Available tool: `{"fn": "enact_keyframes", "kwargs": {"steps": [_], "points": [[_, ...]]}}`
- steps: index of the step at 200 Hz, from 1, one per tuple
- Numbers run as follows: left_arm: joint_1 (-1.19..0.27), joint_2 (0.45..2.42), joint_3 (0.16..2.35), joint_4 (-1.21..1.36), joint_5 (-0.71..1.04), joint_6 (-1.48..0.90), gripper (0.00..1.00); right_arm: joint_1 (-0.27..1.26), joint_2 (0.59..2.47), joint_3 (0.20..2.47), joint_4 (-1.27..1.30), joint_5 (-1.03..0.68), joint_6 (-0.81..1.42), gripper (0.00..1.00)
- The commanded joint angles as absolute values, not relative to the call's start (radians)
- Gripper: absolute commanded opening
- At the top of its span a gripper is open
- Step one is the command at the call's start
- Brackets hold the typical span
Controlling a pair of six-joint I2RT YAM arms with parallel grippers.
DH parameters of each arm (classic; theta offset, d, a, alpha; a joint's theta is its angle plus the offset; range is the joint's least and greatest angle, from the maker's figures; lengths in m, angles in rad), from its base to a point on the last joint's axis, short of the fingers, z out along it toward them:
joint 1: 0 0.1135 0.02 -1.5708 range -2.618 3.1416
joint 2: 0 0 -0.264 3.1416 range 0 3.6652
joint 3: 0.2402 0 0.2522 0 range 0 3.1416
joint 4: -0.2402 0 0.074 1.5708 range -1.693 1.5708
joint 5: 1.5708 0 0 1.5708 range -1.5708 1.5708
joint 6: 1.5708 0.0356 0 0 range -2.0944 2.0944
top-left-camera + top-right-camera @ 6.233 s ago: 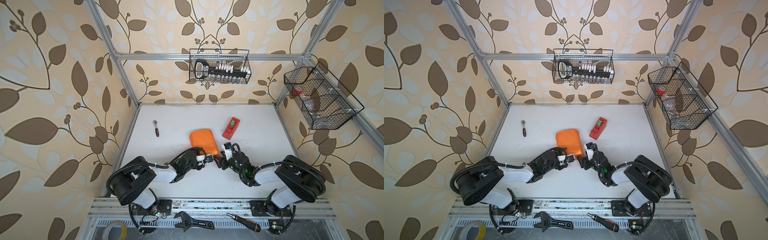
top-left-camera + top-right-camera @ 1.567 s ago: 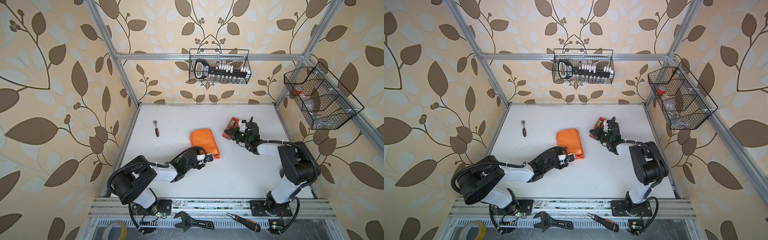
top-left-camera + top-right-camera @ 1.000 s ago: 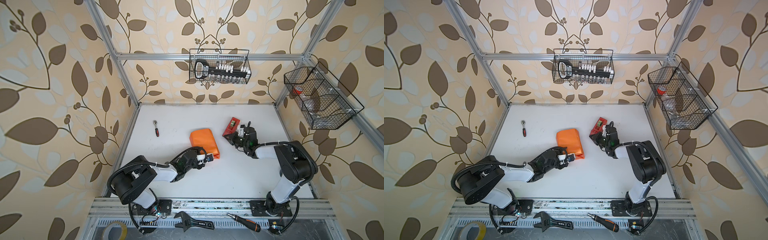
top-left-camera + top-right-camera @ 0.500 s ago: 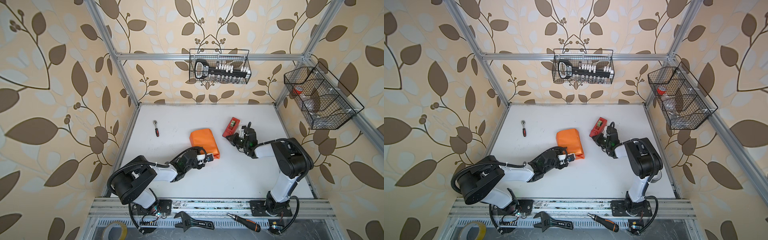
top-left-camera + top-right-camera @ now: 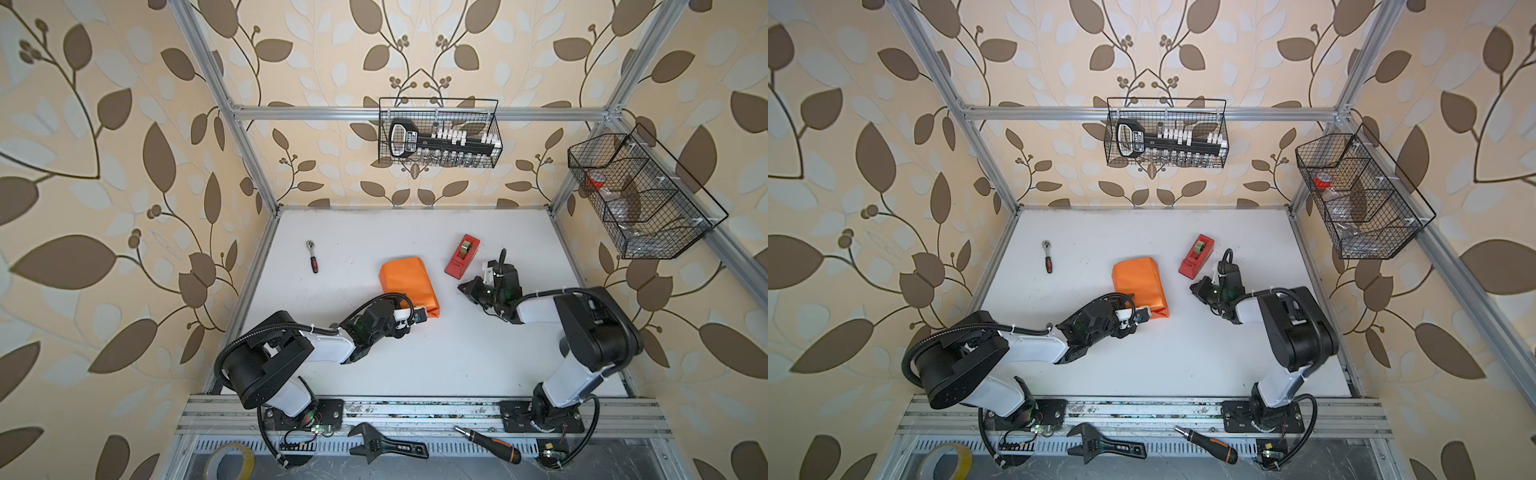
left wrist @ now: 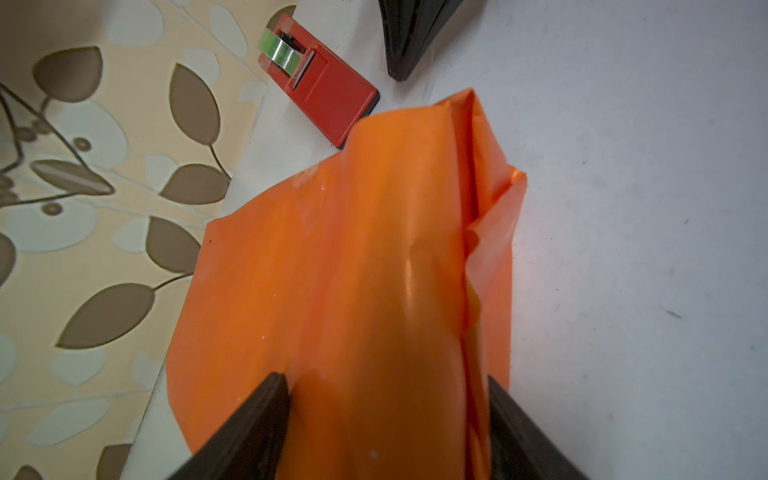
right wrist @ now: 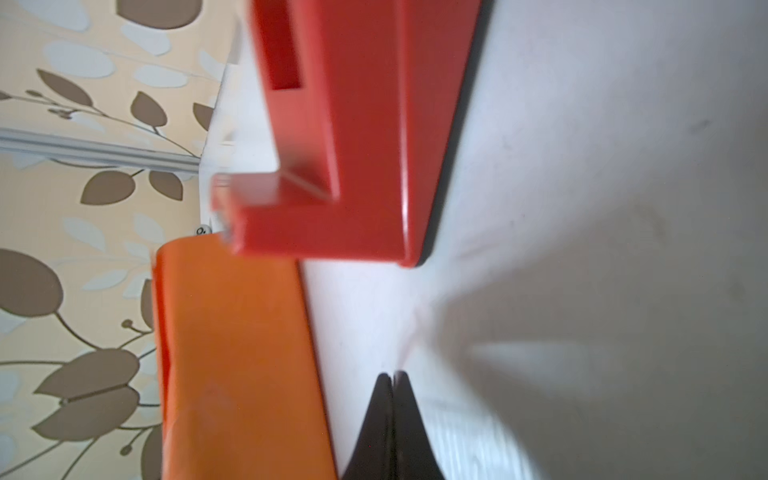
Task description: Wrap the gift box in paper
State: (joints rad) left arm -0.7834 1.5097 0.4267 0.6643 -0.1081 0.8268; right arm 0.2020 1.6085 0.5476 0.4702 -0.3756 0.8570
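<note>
While left gripper [image 5: 420,318] clamps paper [image 5: 406,280] parcel's near end, right gripper [image 5: 462,287] pinched closed (nothing visible held) beside tape dispenser [image 5: 462,261].

light: bright, even | shadows: soft | right wrist: blurred | top-view edges: bowed

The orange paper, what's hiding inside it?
Only the orange paper itself shows, folded into a lumpy bundle on the white table. No gift box peeks out anywhere; if one is inside, the paper hides it completely. The left gripper clamps one end between its jaws.
</note>
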Motion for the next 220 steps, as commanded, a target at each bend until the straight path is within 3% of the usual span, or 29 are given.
{"fn": "enact_keyframes", "kwargs": {"steps": [1, 32, 63, 107, 220], "points": [[-0.762, 1.543, 0.428, 0.534, -0.120, 0.824, 0.71, 0.232, 1.451, 0.472, 0.421, -0.402, 0.742, 0.00], [-0.761, 1.539, 0.426, 0.532, -0.117, 0.821, 0.71, 0.337, 1.270, 0.369, 0.420, -0.459, 0.657, 0.00], [-0.759, 1.536, 0.425, 0.533, -0.118, 0.819, 0.71, 0.469, 1.214, 0.338, 0.450, -0.473, 0.606, 0.00], [-0.758, 1.534, 0.427, 0.533, -0.117, 0.817, 0.71, 0.607, 1.306, 0.363, 0.567, -0.471, 0.575, 0.00], [-0.757, 1.528, 0.426, 0.526, -0.115, 0.811, 0.71, 0.649, 1.458, 0.423, 0.676, -0.485, 0.587, 0.00]]}}
